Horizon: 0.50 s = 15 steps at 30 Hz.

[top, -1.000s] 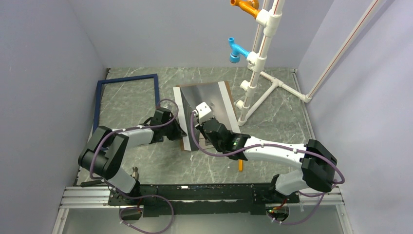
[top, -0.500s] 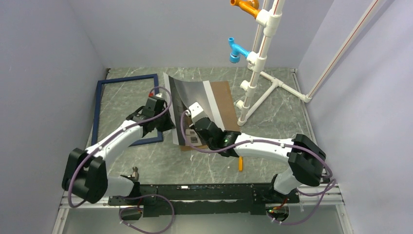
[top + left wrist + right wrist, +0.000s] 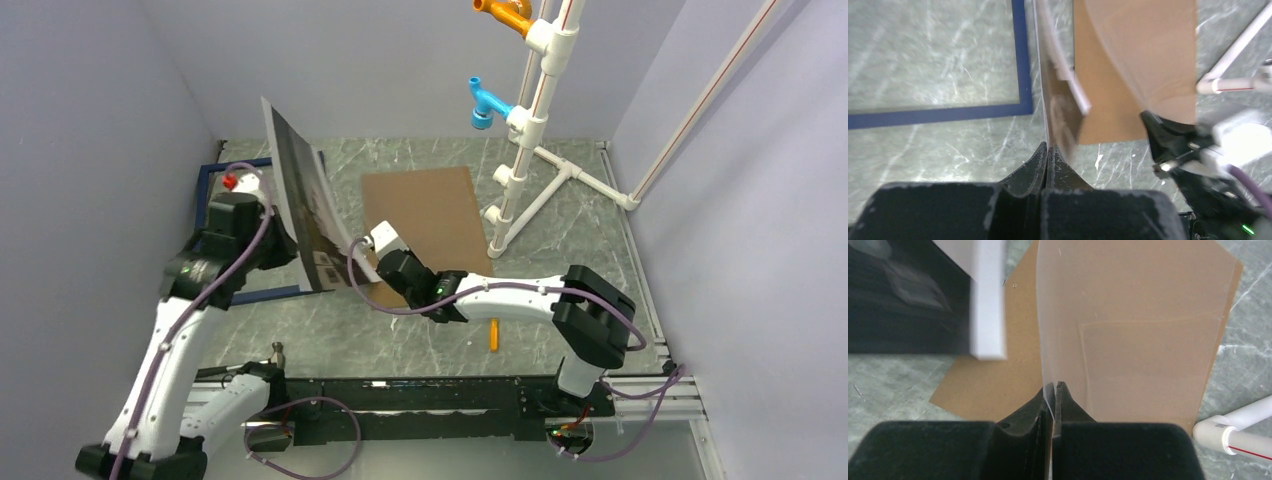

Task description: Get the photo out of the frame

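Surface (image 3: 300, 330), grey-green marbled, carries all. Photo (image 3: 298, 195) held clear of it at left, near upright, one edge clamped between shut fingers of left tool (image 3: 1047, 147). Brown board (image 3: 425, 215) flat at centre, just right of photo. Frame (image 3: 948, 114) flat at far left, surface showing through opening. Right tool (image 3: 1054, 386) pinched together on edge of clear sheet (image 3: 1073, 300) over board.

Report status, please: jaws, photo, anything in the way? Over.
Left jaws shut on photo, held high, out of frame. Right jaws shut on clear sheet over brown board. Nothing seen in the way.
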Each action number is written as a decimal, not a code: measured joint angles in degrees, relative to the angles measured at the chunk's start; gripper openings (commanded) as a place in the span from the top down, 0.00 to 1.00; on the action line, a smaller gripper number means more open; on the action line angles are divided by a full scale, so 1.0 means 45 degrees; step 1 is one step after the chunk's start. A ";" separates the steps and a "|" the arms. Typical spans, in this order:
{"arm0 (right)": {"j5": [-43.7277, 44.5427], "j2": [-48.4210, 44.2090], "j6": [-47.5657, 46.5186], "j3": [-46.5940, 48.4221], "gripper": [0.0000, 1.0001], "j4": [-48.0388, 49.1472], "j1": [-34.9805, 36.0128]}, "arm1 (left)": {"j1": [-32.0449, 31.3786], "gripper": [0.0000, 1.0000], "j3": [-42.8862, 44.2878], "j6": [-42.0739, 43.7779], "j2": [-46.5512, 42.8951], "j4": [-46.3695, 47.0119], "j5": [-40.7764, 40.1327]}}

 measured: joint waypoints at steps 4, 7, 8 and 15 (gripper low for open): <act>-0.0126 0.0495 0.0199 0.0189 0.92 -0.0039 0.0058 | 0.0155 1.00 0.2346 0.0675 -0.0641 -0.1520 -0.0505; -0.0296 0.0826 0.0248 0.0364 0.89 0.0019 0.0058 | 0.0155 1.00 0.3619 0.0996 -0.0811 -0.2385 -0.1054; -0.0369 0.0918 0.0277 0.0389 0.88 0.0019 0.0058 | 0.0160 1.00 0.3920 0.1064 -0.0845 -0.2637 -0.1243; -0.0879 0.1462 0.0612 0.0559 0.40 0.0024 0.0049 | 0.0165 1.00 0.4993 0.1268 -0.0913 -0.3745 -0.2108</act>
